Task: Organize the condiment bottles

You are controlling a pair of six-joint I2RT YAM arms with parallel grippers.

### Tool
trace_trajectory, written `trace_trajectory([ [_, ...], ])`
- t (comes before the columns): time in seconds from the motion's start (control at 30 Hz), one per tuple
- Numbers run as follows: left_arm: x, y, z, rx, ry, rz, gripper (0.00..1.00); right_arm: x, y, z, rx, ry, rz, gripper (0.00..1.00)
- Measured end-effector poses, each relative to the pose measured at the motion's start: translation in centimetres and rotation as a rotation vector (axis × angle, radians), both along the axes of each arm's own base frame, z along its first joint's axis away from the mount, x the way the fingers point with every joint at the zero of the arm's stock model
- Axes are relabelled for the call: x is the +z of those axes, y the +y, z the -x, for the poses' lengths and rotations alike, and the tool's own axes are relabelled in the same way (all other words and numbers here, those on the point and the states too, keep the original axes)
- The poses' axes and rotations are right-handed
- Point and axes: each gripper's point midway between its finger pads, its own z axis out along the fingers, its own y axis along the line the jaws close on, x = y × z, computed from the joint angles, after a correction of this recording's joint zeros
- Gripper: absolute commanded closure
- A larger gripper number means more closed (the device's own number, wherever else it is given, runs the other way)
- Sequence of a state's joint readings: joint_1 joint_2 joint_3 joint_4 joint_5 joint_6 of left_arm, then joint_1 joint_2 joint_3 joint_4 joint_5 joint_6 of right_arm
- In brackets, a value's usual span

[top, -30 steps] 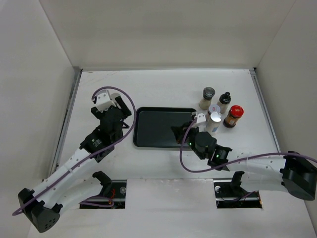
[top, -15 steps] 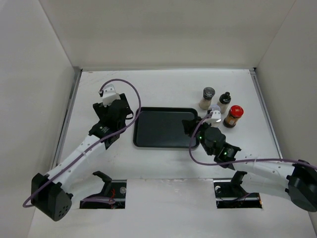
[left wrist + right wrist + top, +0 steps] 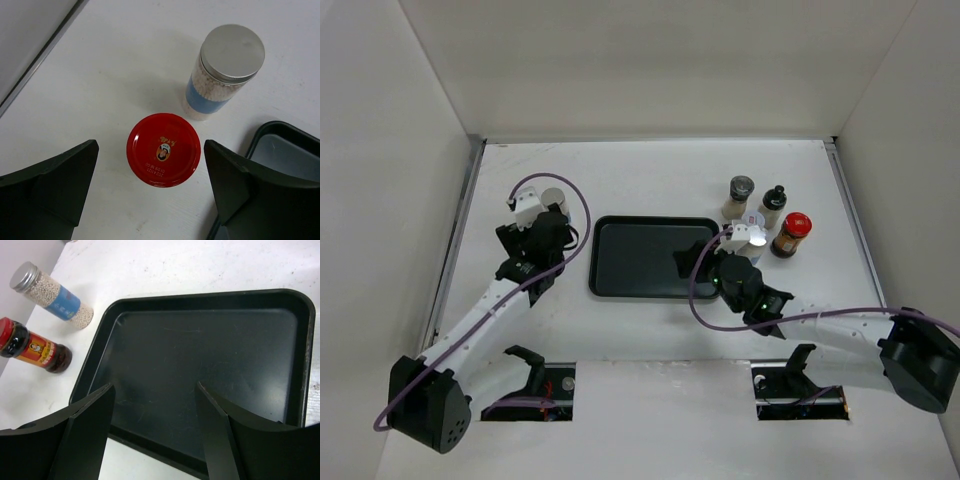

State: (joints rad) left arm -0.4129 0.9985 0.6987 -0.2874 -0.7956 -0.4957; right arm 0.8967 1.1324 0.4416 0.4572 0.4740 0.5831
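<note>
White counter point(image 3: 640, 175), matte, evenly lit. Plain off-white back wall point(image 3: 650, 60), left wall point(image 3: 380, 200), right wall point(image 3: 910, 120) enclose it. Grey metal strip point(image 3: 461, 225) along counter's left edge. Two rectangular cutouts point(image 3: 560, 398) at near edge.

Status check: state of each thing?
Left gripper: jaws open.
Right gripper: jaws open, empty.
Black tray: empty.
Left red-capped jar: upright, between jaws, ungripped.
Silver-lidded jar: upright, lidded.
Grey-lidded shaker: upright.
Black-capped bottle: upright.
Right red-capped jar: upright.
White-lidded jar: upright.
</note>
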Motion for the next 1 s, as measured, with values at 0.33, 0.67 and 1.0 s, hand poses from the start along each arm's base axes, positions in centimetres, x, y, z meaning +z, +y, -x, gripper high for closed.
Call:
trace_trajectory([
  [0.33,-5.5,0.0,-1.0,-0.03,0.119,0.073,0.23,-1.2,0.6,-0.1,0.02,0.019,0.018,0.28],
  [0.67,-5.3,-0.3,-1.3,-0.044,0.09,0.102,0.64,-1.0,0.8,-0.1,0.026,0.016,0.014,0.28],
  [1.0,1.5,-4.2,0.9,-0.187,-0.037,0.093,0.66,0.1,0.9,-0.1,0.027,-0.01,-0.017,0.27],
])
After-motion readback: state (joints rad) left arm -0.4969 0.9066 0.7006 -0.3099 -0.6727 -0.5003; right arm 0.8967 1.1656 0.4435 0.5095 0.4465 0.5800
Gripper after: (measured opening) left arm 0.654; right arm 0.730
